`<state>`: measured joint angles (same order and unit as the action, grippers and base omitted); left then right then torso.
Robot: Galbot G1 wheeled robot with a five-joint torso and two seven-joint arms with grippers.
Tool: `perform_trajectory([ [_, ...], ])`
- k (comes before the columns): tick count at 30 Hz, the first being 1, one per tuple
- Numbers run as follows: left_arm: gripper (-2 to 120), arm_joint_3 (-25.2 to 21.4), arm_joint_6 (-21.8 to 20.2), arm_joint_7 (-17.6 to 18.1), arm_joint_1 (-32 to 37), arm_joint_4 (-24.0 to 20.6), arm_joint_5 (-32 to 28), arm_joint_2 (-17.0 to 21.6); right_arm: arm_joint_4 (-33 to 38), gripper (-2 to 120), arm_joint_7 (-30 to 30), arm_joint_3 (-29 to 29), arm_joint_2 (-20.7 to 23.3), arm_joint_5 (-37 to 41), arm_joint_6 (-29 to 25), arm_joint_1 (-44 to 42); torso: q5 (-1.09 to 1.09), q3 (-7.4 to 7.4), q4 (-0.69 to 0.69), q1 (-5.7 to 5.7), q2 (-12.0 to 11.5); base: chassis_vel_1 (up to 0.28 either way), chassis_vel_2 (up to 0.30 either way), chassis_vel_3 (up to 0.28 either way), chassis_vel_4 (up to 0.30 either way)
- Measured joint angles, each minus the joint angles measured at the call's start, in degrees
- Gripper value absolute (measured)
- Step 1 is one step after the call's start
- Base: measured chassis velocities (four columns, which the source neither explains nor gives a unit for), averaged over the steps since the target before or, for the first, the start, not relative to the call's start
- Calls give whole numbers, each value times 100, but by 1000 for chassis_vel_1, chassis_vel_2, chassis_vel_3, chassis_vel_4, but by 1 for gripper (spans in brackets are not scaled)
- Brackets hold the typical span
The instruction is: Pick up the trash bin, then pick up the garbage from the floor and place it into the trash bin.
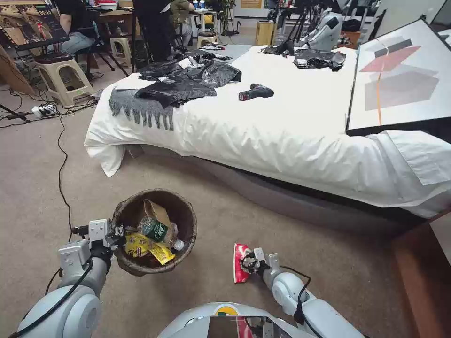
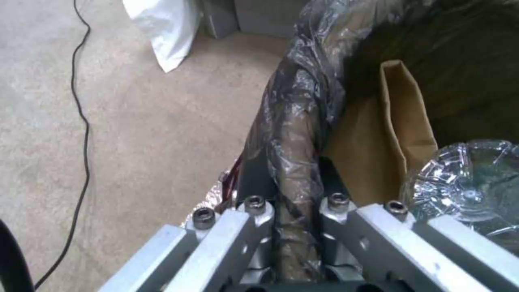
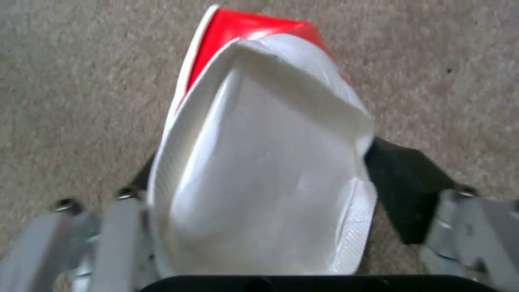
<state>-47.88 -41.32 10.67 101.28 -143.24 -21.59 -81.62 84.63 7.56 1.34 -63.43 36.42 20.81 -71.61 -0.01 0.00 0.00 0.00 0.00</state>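
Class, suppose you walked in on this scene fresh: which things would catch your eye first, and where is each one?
Probably the trash bin, held at its bag-covered rim by the left tool above the carpet, with a brown paper bag, yellow wrappers and a bottle inside. Next, the red-and-white snack packet pinched in the right tool, beside the bin. Behind them stretches the white bed.

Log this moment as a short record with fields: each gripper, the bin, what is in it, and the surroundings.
left gripper: shut on the rim of the trash bin
right gripper: shut on a red-and-white snack packet, beside the bin, above the carpet
bin contents: brown paper bag, green-labelled bottle, yellow wrappers
bin liner: dark wrinkled bag folded over the rim
surroundings: bed ahead, with a drill on it
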Motion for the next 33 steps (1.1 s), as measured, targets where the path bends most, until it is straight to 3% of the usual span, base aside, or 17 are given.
perform_trajectory([
  [1, 3, 0, 0, 0, 0, 0, 0, 0, 0, 68, 0, 0, 0, 0, 0, 0, 0, 0, 0, 0, 0, 0, 0, 0, 0],
  [3, 3, -2, 4, -2, -1, 0, -1, 2, 1, 54, -2, -2, -7, 0, -9, 6, 0, 0, 0, 0, 0, 0, 0, 0, 0],
  [5, 3, -3, 5, -2, -1, 0, -1, 2, 1, 50, -2, -5, -11, 0, -12, 6, 0, 0, 0, 0, 0, 0, 0, 0, 0],
  [7, 3, -3, 7, -3, -3, 0, -2, 4, 13, 39, -1, -14, -17, -1, -20, -2, 0, 0, 0, 0, 0, 0, 0, 0, 0],
  [13, 3, -4, 10, -6, -5, 0, -2, 1, 16, 23, -11, -24, -21, -8, -39, -6, 0, 0, 0, 0, 0, 0, 0, 0, 0],
  [22, 3, -4, 13, -9, -2, 0, 1, -10, 39, 9, -33, -53, -44, -24, -69, 18, 1, 0, 0, 0, 0, 0, 0, 0, 0],
  [33, 3, 2, 18, -8, 14, 0, 11, -12, 139, 5, -113, -104, 1, -182, -156, -7, 1, 0, 0, 0, 0, 0, 0, 0, 0],
])
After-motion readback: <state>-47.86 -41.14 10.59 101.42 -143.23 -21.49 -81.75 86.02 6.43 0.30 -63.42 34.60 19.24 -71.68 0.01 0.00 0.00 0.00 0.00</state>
